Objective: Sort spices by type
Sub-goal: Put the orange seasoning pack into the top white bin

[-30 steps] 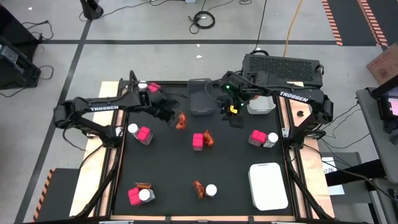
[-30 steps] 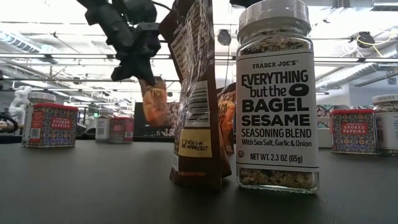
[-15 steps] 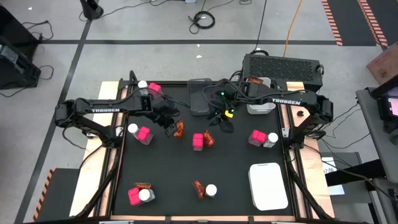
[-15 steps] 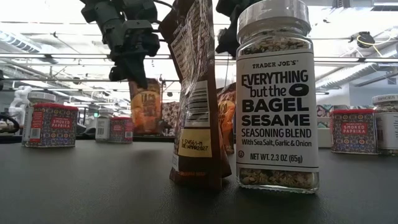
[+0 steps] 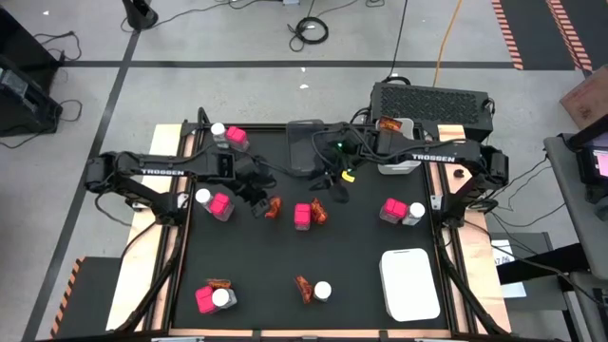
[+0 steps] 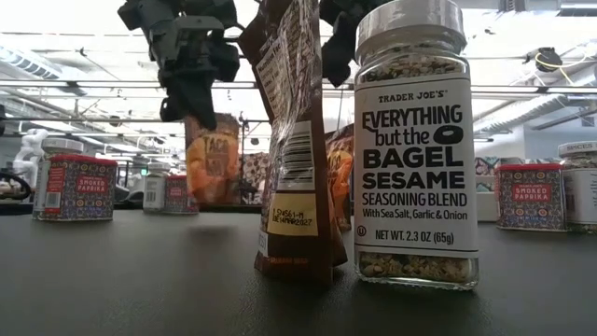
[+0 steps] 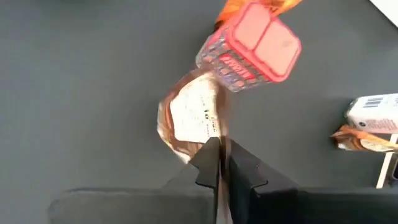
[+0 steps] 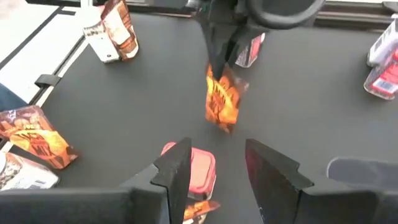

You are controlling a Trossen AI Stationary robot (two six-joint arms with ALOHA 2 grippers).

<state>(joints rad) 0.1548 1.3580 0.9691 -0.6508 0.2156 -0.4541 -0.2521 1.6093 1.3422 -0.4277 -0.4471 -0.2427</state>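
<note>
Left end effector (image 5: pixel 263 206) pinches an orange sachet (image 5: pixel 274 207); right end effector (image 5: pixel 338 189) hovers open above the pink pack (image 5: pixel 303 216)

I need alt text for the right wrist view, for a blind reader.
The left hand hangs above the dark table, holding an orange-red crinkly sachet by its top. In the foreground the right hand is open above a pink cube-like pack.

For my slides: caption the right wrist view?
Left gripper holds an orange sachet above the table, right gripper open.
</note>
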